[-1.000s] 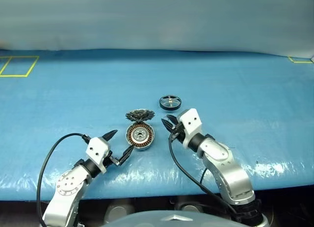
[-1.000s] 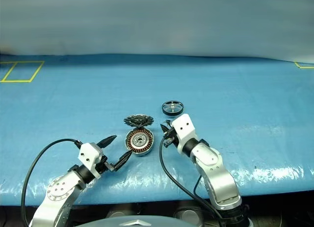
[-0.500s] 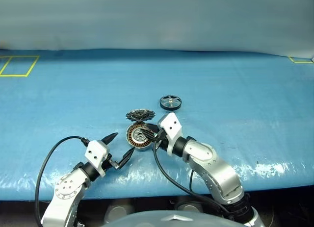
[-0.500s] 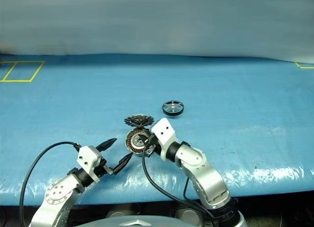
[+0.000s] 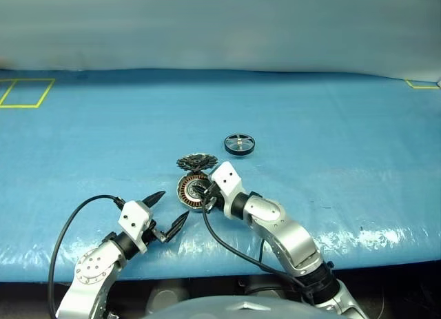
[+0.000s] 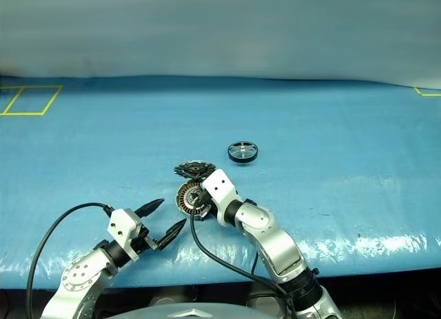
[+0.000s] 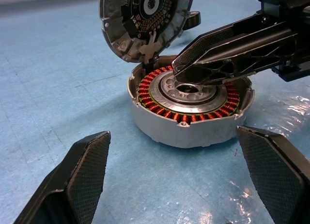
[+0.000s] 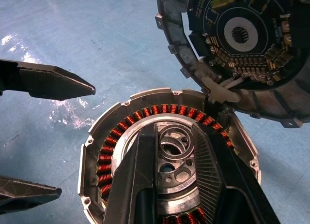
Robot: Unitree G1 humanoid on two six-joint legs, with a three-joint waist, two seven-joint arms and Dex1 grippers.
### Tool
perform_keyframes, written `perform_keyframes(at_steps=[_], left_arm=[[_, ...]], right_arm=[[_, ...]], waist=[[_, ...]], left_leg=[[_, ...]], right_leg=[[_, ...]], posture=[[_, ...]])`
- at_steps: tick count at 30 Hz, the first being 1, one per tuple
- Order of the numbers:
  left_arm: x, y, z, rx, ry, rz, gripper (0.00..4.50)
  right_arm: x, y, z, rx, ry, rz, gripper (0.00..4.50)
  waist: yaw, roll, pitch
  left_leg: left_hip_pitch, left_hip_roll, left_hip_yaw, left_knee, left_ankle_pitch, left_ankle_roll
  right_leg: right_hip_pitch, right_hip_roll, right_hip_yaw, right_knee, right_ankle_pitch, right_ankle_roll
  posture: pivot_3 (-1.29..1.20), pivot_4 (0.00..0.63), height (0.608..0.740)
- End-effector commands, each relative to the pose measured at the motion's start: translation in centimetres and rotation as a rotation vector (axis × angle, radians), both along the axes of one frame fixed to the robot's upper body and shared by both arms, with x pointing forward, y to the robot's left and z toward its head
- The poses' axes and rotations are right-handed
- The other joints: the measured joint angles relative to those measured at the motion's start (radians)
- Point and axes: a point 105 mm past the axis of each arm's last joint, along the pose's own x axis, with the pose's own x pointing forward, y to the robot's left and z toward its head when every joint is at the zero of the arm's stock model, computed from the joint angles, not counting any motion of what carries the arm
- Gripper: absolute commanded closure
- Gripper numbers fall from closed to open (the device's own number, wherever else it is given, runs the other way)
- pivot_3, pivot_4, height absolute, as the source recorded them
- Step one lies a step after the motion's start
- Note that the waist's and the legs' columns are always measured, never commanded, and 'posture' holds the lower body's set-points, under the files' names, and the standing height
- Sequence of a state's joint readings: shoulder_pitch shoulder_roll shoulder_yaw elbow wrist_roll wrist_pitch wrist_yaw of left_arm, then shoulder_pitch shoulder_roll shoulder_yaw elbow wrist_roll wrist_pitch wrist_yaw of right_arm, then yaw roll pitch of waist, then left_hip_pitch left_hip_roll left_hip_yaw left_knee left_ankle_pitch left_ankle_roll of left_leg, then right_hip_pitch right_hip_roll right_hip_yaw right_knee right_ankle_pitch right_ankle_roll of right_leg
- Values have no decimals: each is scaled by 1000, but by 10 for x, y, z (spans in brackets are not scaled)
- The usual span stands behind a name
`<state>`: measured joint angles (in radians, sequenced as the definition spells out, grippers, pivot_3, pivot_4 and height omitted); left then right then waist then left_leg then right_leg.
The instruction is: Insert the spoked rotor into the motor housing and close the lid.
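Housing (image 7: 190,118) of the motor sits on the blue table cover (image 5: 331,126) near its front edge, open, with its ring of copper windings exposed around a pale central hub (image 8: 173,158). The lid (image 7: 145,18) stands tilted up from the housing's far edge, joined there by a pale hinge piece, its dark circuit-covered inner face turned toward the robot. The right gripper (image 8: 173,151) reaches in from the right, its two black fingers close together with only a narrow gap, their tips lying over the hub; whether they press on it cannot be told, and they hold a small metal ring. The spoked rotor (image 5: 238,144) lies flat on the cover farther back and to the right, well apart from the housing and untouched. The left gripper (image 5: 170,210) hovers just in front of and to the left of the housing, its jaws spread wide and empty, pointing toward the housing's side wall.
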<state>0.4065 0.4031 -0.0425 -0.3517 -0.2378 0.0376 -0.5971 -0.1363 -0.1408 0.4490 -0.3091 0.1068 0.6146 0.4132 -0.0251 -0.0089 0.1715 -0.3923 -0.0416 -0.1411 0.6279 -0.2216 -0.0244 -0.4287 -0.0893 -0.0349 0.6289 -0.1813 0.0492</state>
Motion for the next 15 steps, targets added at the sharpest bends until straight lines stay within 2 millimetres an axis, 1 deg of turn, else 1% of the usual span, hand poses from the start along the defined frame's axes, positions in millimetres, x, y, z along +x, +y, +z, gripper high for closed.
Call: perform_keyframes(at_steps=[1,7,15], left_arm=[[-1,-3,8,-9,-36,-6,0],[-1,-5,8,-16,-36,-4,0],[0,-7,10,-21,-38,1,0]], right_arm=[[-2,7,10,27,-36,24,3829],[-7,9,11,21,-36,49,3829],[-6,8,6,-12,-43,43,3829]], waist=[[0,0,0],[0,0,0],[-1,0,0]], left_leg=[[0,0,0,0,0,0],[0,0,0,0,0,0],[0,0,0,0,0,0]], right_leg=[[0,0,0,0,0,0],[0,0,0,0,0,0],[0,0,0,0,0,0]], posture=[[0,150,740],[0,150,740],[0,150,740]])
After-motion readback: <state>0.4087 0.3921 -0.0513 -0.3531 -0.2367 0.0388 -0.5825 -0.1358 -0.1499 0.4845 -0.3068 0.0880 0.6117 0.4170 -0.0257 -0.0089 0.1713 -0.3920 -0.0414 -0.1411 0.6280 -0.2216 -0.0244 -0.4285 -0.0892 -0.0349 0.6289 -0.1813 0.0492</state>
